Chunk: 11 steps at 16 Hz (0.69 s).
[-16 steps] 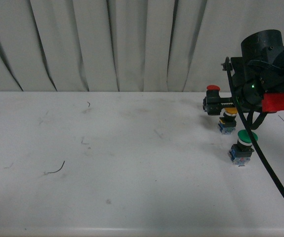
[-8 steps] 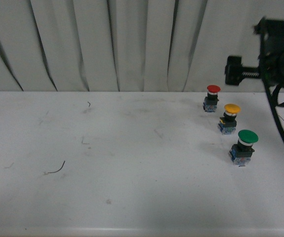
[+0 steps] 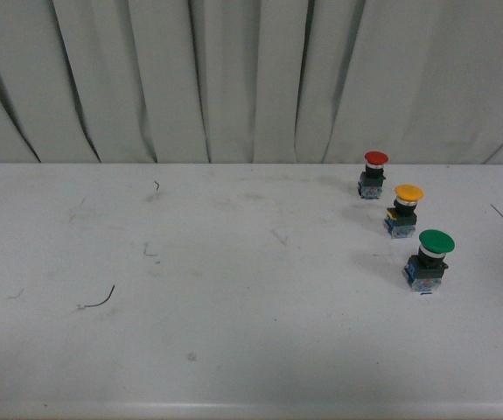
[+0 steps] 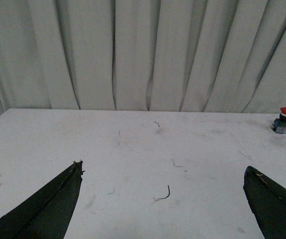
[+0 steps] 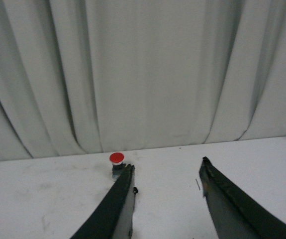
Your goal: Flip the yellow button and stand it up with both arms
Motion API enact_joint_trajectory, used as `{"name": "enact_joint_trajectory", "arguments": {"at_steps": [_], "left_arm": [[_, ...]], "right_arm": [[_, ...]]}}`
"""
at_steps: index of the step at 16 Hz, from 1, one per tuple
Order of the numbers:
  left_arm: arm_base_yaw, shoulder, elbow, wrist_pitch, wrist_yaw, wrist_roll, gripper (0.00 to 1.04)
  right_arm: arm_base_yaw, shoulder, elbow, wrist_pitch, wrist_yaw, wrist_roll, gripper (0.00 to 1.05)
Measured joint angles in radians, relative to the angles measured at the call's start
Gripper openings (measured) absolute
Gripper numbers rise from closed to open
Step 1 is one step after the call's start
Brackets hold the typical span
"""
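Your yellow button [image 3: 408, 208] is standing upright on the worktop [image 3: 234, 297], between the red switch [image 3: 374, 173] and green switch [image 3: 431, 259]. Left hand [image 4: 162, 199] and right hand [image 5: 166, 191] are both spread open, holding nothing.

And there's the yellow button [image 3: 406, 209], standing upright on the white counter [image 3: 234, 289], round yellow-orange cap on top, black collar beneath it, bluish base planted flat on the surface. It sits toward the right side of the counter in the front view, close to the curtain end but apart from it. Nothing is touching it, and neither wrist view shows it.
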Motion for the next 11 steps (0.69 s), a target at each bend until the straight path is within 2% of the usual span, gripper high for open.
{"name": "enact_joint_trajectory", "arguments": {"at_steps": [1, 2, 6, 11], "left_arm": [[0.000, 0.000, 0.000, 0.000, 0.000, 0.000, 0.98], [0.000, 0.000, 0.000, 0.000, 0.000, 0.000, 0.98], [0.000, 0.000, 0.000, 0.000, 0.000, 0.000, 0.98], [0.000, 0.000, 0.000, 0.000, 0.000, 0.000, 0.98]], "right_arm": [[0.050, -0.092, -0.158, 0.027, 0.038, -0.018, 0.17], [0.050, -0.131, -0.204, 0.032, 0.041, -0.020, 0.04], [0.050, -0.317, -0.349, 0.000, 0.042, -0.024, 0.02], [0.050, -0.551, -0.437, -0.146, 0.042, -0.024, 0.02]]}}
